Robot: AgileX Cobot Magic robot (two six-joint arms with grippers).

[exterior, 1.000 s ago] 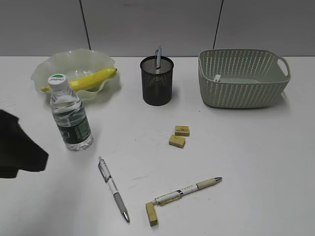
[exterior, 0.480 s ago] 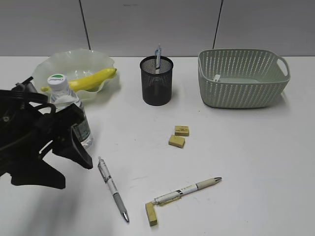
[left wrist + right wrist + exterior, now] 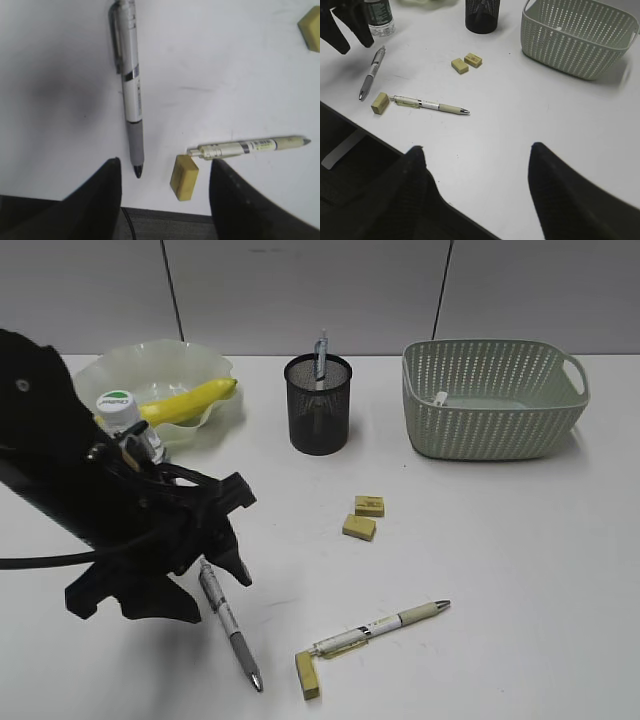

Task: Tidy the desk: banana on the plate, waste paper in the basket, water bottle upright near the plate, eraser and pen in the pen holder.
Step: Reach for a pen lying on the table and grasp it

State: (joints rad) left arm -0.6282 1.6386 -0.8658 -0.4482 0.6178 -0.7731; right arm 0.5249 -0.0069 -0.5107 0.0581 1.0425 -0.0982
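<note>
Spanning the whole scene is the desk [image 3: 520,560], a plain white worktop that is meeting a grey panelled wall [image 3: 300,290] with 2 dark vertical seams along its far edge.

Near the far-left corner the plate [image 3: 190,360] is carrying the banana [image 3: 190,400]. The water bottle [image 3: 118,405] is standing upright just in front of the plate, mostly hidden by the left arm. The pen holder [image 3: 318,405] is sitting at the middle of the far edge with 1 pen upright inside it. The basket [image 3: 490,400] is occupying the far-right corner; a small white scrap is showing inside it, and whether this is the waste paper cannot be told.

The left gripper [image 3: 165,570] is hanging over the near-left area with its jaws standing wide apart and gripping nothing. Directly ahead of it, a grey-tipped pen [image 3: 131,85] is lying on the worktop. A second pen [image 3: 385,625] is lying near the near edge, its end touching 1 eraser [image 3: 308,675]. 2 further erasers [image 3: 365,517] are lying side by side at the worktop centre.

The right gripper [image 3: 475,195] is hovering over the near edge, jaws spread wide and empty.
</note>
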